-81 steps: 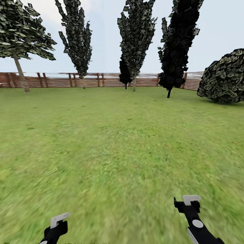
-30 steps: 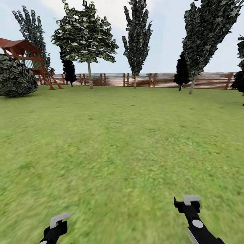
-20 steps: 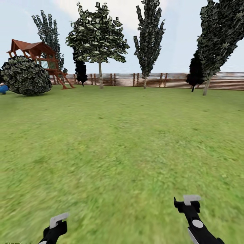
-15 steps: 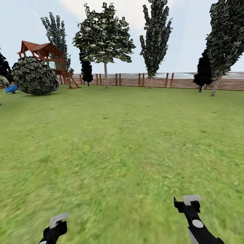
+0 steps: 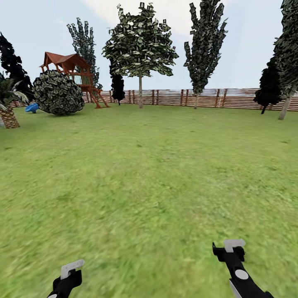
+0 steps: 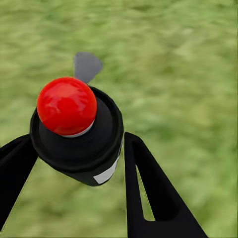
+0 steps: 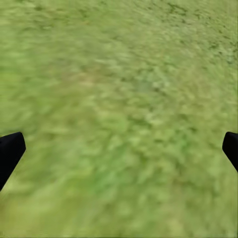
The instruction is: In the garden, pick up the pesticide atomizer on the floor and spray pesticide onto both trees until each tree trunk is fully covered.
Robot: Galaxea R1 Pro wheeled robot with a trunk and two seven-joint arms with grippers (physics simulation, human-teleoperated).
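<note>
Bright, even daylight; pale hazy sky [image 5: 248, 37]; grass [image 5: 149, 186] smeared and blurry near camera, no strong shadows.

Green lawn [image 5: 149, 165] stretching w/ brown slat fence [image 5: 207, 98] running along far edge. Red-roofed play tower [image 5: 72, 74] standing beside round bush [image 5: 58, 93]; pale sky w/ cloud glowing overhead.

A fenced garden: a wide green lawn [image 5: 149, 174] bounded by a brown fence [image 5: 207, 97] of horizontal wooden slats, with trees [image 5: 140, 41] along it, a rounded bush [image 5: 58, 93], a palm [image 5: 7, 103], and a red-roofed wooden play structure [image 5: 72, 68] under open sky.
</note>
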